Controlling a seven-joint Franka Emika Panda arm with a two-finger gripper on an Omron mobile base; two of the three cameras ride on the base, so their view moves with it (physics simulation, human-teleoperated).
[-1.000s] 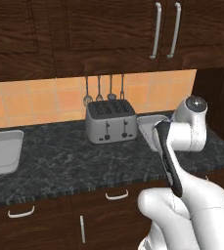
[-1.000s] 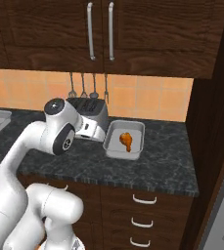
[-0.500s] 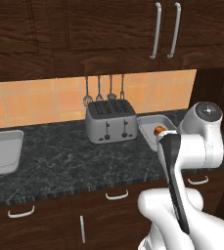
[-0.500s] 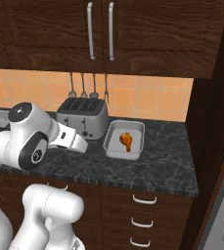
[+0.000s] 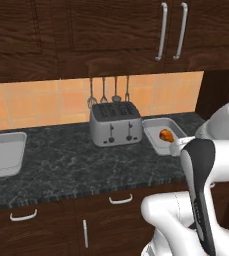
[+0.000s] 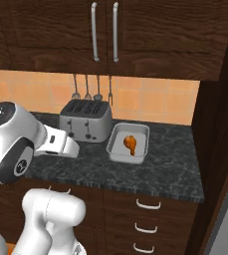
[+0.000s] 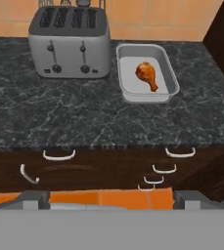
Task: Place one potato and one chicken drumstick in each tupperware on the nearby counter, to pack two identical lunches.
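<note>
One bright orange-brown club-shaped chicken drumstick lies alone in a shallow pale grey-white rectangular tupperware tray, fat end toward the wall. I count two such trays: this one at the right, just beside the toaster, and a second tray well apart at the far left end of the dark grey-black marbled stone counter; nothing shows inside that one.

Between the two trays stands one silver four-slot toaster, close against the orange tiled wall, with a row of four metal utensils hanging above it. Dark brown wooden cupboards with two long silver handles hang overhead, and drawers with curved silver handles sit under the worktop. A tall dark wooden panel closes off the counter on the right.

My claw hangs off the near edge of the counter, its two grey fingers spread wide, holding nothing. The stretch of stone between me and the drumstick tray is bare.
</note>
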